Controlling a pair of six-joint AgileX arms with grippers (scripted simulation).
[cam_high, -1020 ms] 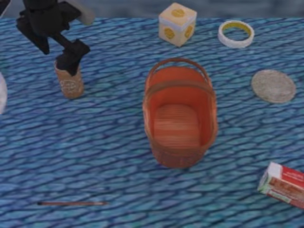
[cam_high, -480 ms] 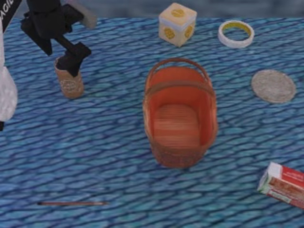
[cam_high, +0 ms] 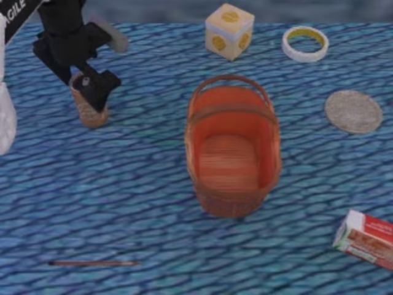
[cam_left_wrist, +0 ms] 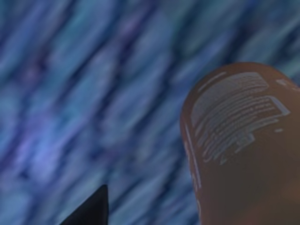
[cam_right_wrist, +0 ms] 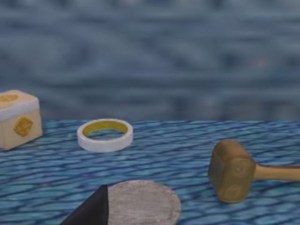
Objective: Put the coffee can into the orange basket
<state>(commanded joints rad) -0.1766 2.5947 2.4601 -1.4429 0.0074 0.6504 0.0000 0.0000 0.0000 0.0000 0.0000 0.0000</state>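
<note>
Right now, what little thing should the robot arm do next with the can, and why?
Probably move the open left gripper into place around the coffee can and close it: the left gripper sits on its top at the table's left, and the orange basket has tall walls to clear.

The left hand [cam_high: 92,92] hides the top of the coffee can [cam_high: 90,115].

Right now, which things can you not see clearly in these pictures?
- Top view: the left gripper hides the coffee can top; its grip is unclear.
- Left wrist view: can cut by the edge.
- Right wrist view: mallet handle cut off; right gripper mostly out of frame.
</note>
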